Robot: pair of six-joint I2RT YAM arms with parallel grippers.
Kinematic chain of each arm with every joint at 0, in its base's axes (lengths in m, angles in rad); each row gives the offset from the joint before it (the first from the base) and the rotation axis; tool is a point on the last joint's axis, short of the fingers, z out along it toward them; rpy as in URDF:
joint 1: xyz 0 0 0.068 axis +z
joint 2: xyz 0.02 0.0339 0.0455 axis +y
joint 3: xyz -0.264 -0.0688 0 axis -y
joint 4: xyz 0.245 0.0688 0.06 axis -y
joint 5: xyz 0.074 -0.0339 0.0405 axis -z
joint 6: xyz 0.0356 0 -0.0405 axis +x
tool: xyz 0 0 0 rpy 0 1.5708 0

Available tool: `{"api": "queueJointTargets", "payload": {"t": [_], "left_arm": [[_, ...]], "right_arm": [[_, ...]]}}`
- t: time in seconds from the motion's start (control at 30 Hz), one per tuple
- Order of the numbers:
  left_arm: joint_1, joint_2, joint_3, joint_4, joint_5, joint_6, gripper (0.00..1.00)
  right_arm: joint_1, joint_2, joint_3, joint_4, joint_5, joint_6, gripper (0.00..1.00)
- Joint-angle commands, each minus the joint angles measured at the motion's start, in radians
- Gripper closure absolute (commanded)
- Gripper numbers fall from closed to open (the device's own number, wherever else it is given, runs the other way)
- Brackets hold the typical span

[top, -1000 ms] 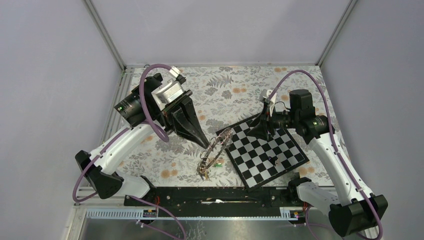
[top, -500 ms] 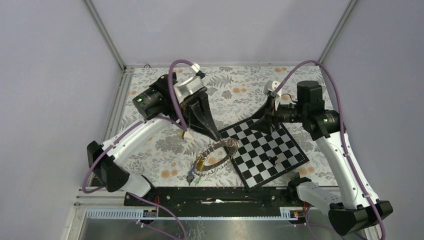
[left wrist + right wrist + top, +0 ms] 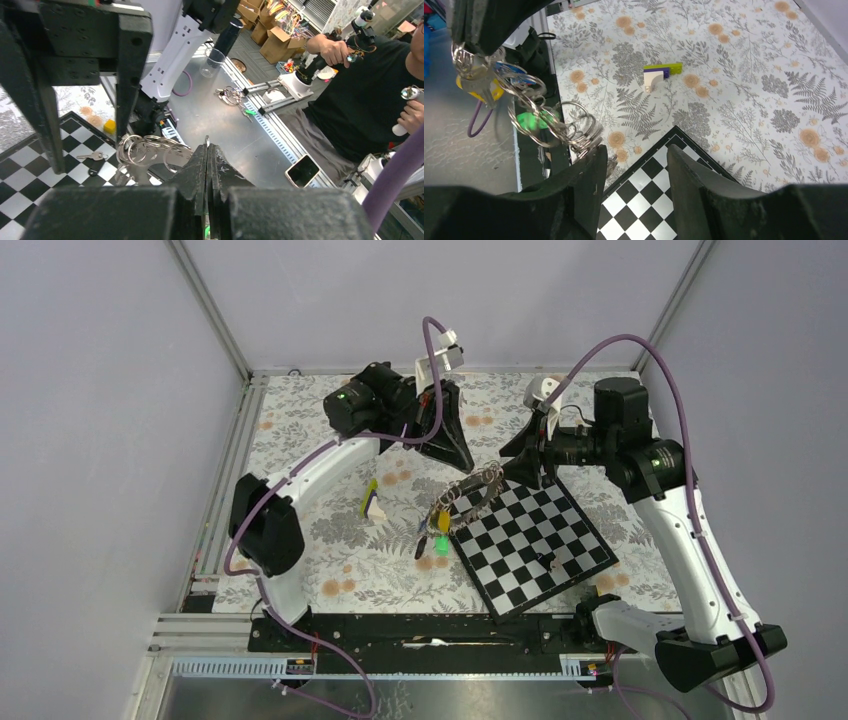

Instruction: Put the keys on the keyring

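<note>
Your left gripper [image 3: 207,148] is squeezed tight, and it looks like it pinches one edge of the keyring [image 3: 574,132] and holds it up in the air. Your right gripper [image 3: 635,150] has its two fingers apart with nothing between them. The other end of the keyring sits right at the tip of one finger, touching it or almost, I cannot tell which. So the keyring hangs between your two grippers, over the far corner of the chessboard [image 3: 530,540]. Some keys [image 3: 441,523] dangle under it, close to the left gripper: a yellow one, a green one and a blue one. They look like they are on it already. One more small key [image 3: 93,156] lies flat on the chessboard, well apart from the keyring, so I think the job is not done. The keyring is a chain of metal rings and will bend, and it is thin and smooth, so it can slip or spin in a pinch. The hanging keys will swing and tug when you move. Hold it by a ring, on the side away from the keys, and go slowly. The flat key is small, light and low, so pinch it by its wider head end.
</note>
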Motion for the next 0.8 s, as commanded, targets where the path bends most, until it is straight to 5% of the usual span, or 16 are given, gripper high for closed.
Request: {"api": "queueJointTargets", "payload": {"t": [0.0,0.2,0.47,0.77], "left_arm": [[0.041,0.049,0.148,0.082,0.092,-0.081,1.00],[0.134,0.145,0.304,0.080,0.092,-0.138,1.00],[0.168,0.121,0.262,0.078,0.092,-0.094,1.00],[0.168,0.127,0.234,0.078,0.092,-0.045,1.00]], "right_arm": [[0.010,0.002,0.079,-0.015,0.058,0.003,0.45],[0.010,0.007,0.112,-0.032,0.255,-0.045,0.44],[0.010,0.025,0.146,0.020,0.597,-0.079,0.43],[0.009,0.036,0.148,0.043,0.106,0.005,0.44]]}}
